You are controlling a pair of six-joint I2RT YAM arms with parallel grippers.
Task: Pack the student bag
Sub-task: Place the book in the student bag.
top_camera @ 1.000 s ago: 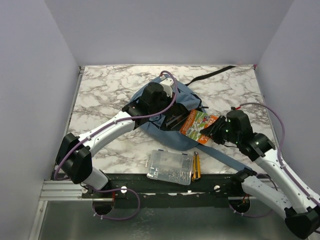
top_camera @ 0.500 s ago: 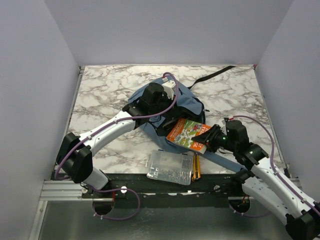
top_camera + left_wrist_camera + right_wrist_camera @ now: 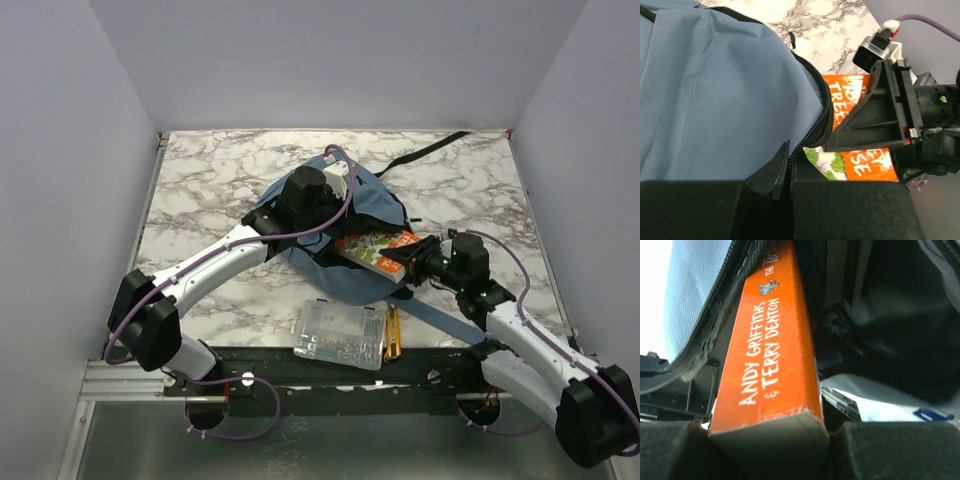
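The student bag [image 3: 345,268], a blue-grey backpack, lies in the middle of the table with its main zip open. My left gripper [image 3: 318,218] is shut on the zip rim [image 3: 810,135] and holds the opening up; in the left wrist view the jaws [image 3: 788,167] pinch that edge. My right gripper [image 3: 412,262] is shut on an orange book [image 3: 375,250], tilted cover up with its far end inside the opening. In the right wrist view the book's spine [image 3: 772,355] runs from my gripper [image 3: 770,440] into the dark interior [image 3: 880,315].
A clear plastic case [image 3: 340,335] and a yellow-and-black cutter [image 3: 392,332] lie at the near table edge. A black strap [image 3: 430,148] trails to the back right.
My right gripper has carried the book left, tilted it somewhat and pushed its far end into the bag. The left gripper has kept hold of the rim.
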